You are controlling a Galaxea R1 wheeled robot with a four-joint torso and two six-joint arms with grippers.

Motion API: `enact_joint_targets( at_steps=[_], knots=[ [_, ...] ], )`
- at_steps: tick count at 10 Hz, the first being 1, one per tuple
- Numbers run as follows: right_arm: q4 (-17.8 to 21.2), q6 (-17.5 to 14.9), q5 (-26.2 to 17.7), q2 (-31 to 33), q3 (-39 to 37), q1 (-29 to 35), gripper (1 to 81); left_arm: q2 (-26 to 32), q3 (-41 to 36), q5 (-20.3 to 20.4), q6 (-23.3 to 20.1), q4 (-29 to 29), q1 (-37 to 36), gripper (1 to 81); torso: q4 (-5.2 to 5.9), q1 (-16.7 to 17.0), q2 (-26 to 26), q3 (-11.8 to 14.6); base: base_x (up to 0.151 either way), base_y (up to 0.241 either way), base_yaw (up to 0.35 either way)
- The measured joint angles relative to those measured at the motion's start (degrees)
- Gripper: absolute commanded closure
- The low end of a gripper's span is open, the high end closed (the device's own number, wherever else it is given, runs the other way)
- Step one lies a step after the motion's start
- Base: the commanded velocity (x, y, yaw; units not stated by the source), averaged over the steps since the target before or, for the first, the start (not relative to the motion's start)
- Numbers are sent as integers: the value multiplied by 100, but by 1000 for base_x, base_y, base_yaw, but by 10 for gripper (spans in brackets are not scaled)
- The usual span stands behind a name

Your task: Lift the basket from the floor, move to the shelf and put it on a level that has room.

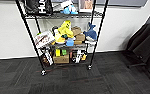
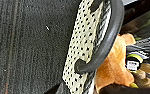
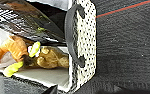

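Note:
The basket (image 2: 81, 50) is cream woven with dark dots, and a dark loop handle (image 2: 111, 37) arches over its end wall. The other end of the basket (image 3: 87, 42) has the same handle (image 3: 69, 37), a white lining and plush toys (image 3: 48, 58) inside. Dark grey carpet floor (image 3: 126, 50) lies beside it. The shelf (image 1: 28, 32), a black wire rack on small wheels, stands ahead against the wall. Its upper tier in view (image 1: 63, 15), middle tier and lowest tier are crowded with toys and boxes. The posts run past the picture's upper edge, so any higher level is hidden.
A dark office chair (image 1: 143, 42) stands to the right of the rack. A white wall (image 1: 6, 32) runs behind it. Open carpet floor (image 1: 73, 80) stretches between me and the rack. A thin red line (image 3: 126, 7) crosses the carpet by the basket.

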State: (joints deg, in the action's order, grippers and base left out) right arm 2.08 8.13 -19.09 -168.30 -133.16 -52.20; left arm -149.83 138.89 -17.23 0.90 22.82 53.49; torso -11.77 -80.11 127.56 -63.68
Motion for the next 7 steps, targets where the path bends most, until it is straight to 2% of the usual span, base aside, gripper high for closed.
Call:
enact_joint_targets(
  at_steps=[2, 4, 7],
  knots=[
    [129, 2, -15, -48, 2, 112, 10, -66, -7, -160, 0, -2, -201, 10, 0, -219, 335, -245, 0, 0, 0],
    [271, 2, 16, -35, 2, 306, 10, -88, -22, -273, 0, -2, -446, 10, 0, -337, 533, -293, 0, 0, 0],
    [428, 2, -12, -61, 2, 446, 10, 69, -35, -380, 0, 72, -763, 10, 0, -363, 564, -315, 0, 0, 0]
  ],
)
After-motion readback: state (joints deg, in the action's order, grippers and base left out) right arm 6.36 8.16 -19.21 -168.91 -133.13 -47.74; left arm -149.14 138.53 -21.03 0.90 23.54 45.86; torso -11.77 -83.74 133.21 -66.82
